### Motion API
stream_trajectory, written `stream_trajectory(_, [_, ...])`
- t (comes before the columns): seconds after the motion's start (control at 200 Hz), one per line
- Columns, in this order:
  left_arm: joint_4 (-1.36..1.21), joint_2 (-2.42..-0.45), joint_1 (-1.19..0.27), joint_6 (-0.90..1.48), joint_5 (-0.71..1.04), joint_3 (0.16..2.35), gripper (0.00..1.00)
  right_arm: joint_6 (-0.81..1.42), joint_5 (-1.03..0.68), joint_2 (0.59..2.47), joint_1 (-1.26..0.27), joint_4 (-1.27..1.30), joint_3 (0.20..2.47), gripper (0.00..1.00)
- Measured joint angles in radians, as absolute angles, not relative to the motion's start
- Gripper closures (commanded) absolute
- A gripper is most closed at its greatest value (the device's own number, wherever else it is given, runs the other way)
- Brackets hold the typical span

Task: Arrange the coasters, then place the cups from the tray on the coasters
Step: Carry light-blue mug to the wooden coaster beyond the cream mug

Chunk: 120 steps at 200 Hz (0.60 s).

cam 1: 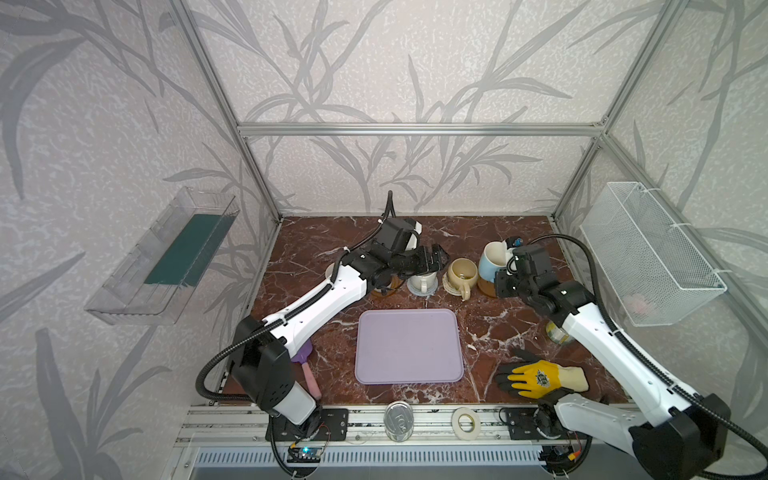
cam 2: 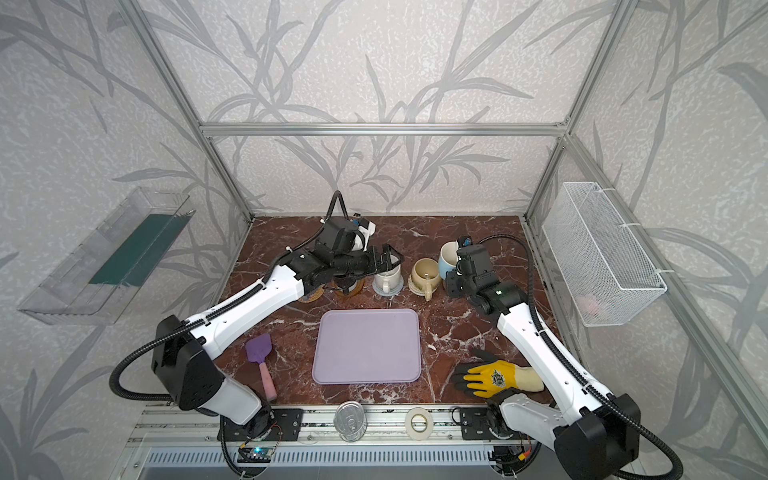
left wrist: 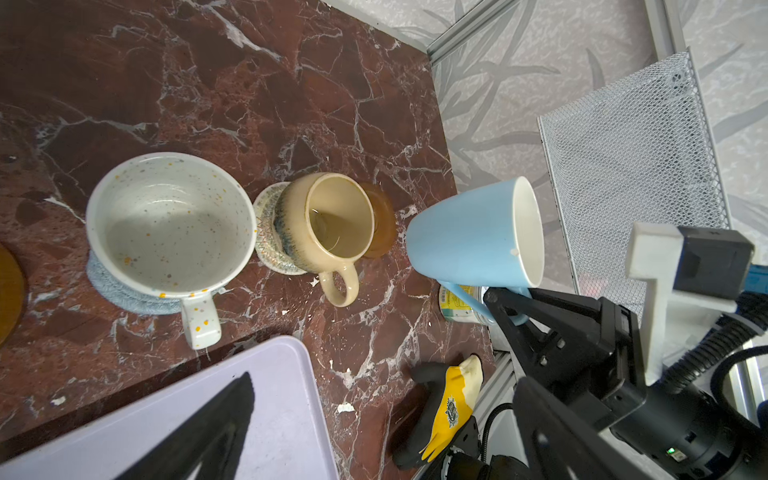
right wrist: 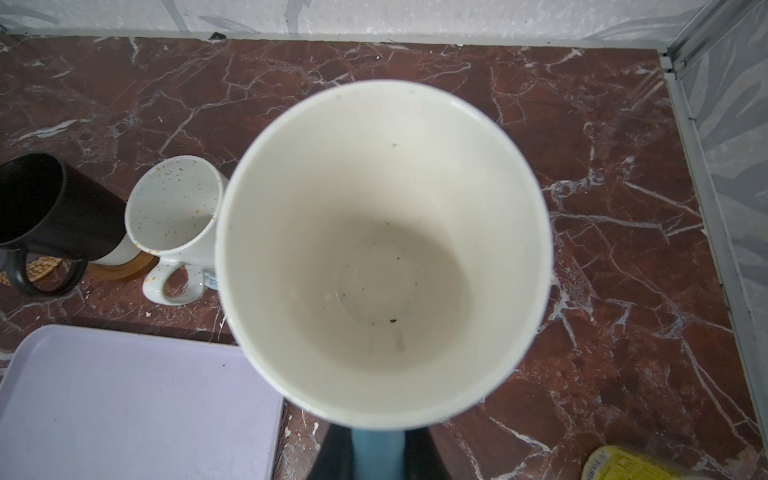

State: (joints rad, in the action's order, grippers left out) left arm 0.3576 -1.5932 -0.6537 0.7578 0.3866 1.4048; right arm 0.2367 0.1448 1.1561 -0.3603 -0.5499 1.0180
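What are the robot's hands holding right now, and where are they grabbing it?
The right gripper is shut on the light blue mug, pinching its handle. The left gripper is open and holds nothing.

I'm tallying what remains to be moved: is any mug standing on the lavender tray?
No: in both top views the lavender tray lies bare, with no mug on its surface.

The tabletop (cam 1: 498, 332) is looking like veined red-brown marble, the tray (cam 1: 409, 347) is showing smooth matt plastic, the light blue mug (left wrist: 465, 232) is gleaming like glazed ceramic, the grey-blue coaster (left wrist: 124, 295) is looking like rough braided cord, the wall basket (cam 1: 648, 257) is showing white wire mesh
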Motion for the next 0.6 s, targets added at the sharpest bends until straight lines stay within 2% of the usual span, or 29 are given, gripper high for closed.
stream_trajectory(0.25, [0.362, -1.720, -0.654, 0.753, 0.421, 1.508, 0.00, 0.230, 0.123, 1.214, -0.297, -0.525, 1.029, 0.90])
stream_trajectory(0.6, [0.347, -1.800, -0.654, 0.760, 0.440, 1.573, 0.01, 0.230, 0.099, 1.311, -0.241, -0.449, 1.031, 0.90])
